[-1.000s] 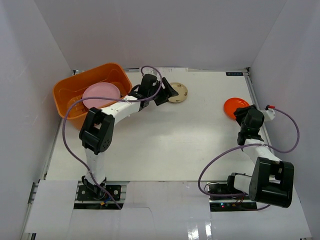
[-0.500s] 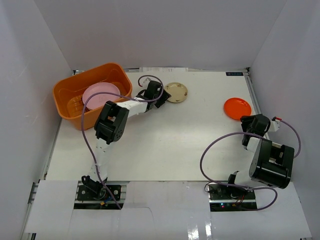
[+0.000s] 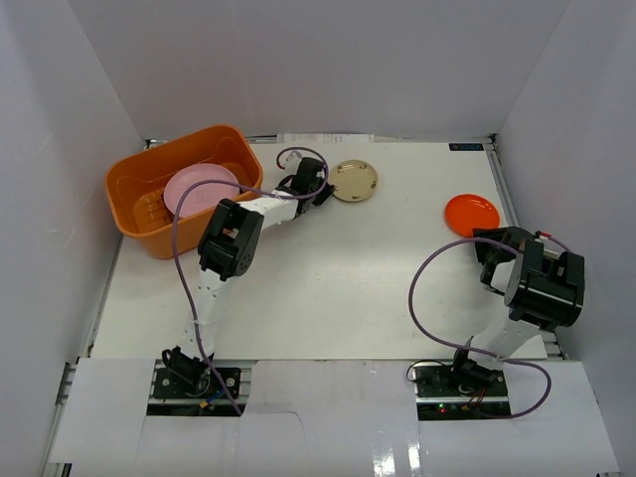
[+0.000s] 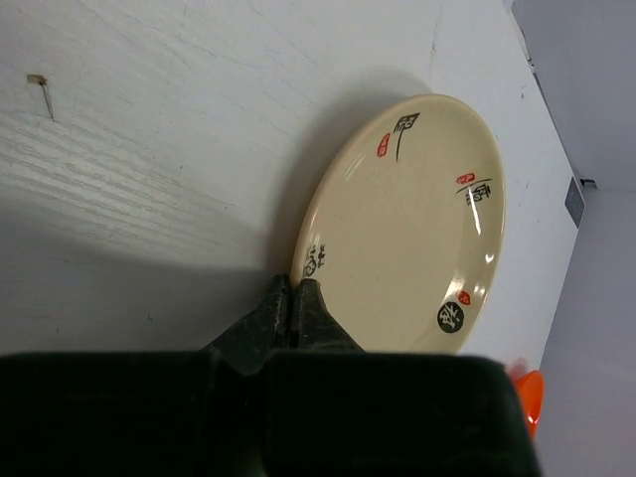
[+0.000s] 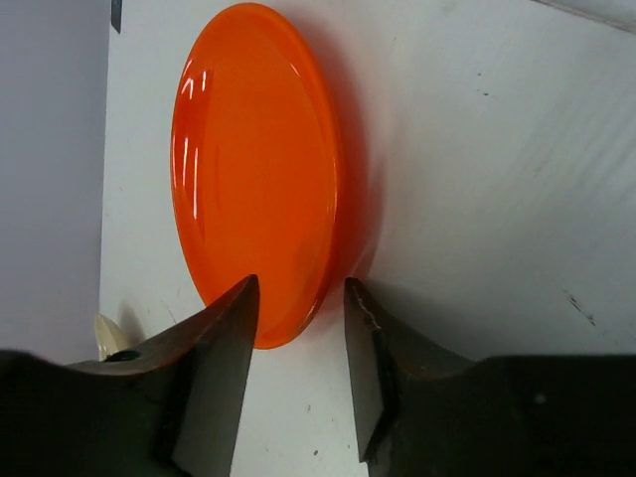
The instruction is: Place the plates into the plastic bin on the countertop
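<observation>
The left gripper (image 4: 291,303) sat clenched at the beige plate (image 4: 407,229), perhaps nipping its rim. The right gripper (image 5: 298,328), spread, needed to straddle the orange plate (image 5: 253,169) squarely before closing.

orange-red plate (image 4: 530,402) mostly hidden behind left jaws, beige plate (image 5: 107,336) a sliver behind right jaws

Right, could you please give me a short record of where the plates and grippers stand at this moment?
in bin: pink plate, inside the plastic bin
on countertop: beige plate; orange-red plate
left gripper: shut, tips at the beige plate's rim
right gripper: open, at the orange-red plate's near edge
left to place: two plates
</observation>
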Controlling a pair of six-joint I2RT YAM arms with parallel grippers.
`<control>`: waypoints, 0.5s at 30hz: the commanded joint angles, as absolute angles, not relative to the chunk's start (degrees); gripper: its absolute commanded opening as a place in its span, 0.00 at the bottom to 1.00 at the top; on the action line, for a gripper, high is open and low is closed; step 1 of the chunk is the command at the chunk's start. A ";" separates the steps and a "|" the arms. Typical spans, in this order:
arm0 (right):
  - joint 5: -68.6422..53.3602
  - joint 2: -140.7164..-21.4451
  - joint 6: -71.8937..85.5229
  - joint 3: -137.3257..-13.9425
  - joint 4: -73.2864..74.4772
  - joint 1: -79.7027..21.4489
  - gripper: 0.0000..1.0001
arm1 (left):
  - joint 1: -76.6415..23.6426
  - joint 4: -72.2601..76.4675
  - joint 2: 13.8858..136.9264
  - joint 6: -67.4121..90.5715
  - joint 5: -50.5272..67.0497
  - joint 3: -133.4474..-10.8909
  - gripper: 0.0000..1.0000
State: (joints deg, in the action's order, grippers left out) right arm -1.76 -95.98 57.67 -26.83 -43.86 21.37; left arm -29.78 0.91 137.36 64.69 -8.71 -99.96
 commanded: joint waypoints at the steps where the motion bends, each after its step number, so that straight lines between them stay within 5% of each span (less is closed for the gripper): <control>1: -4.83 -99.31 60.46 -27.77 -48.59 21.62 0.42 | -29.44 -2.37 135.71 62.32 -10.90 -100.11 0.00; 8: -7.82 -103.97 64.51 -27.95 -57.21 21.62 0.11 | -29.36 7.71 118.18 55.38 -2.03 -90.01 0.00; 15: -8.79 -99.32 64.68 -24.96 -64.95 21.01 0.08 | -26.38 2.37 97.16 45.96 -2.38 -85.36 0.00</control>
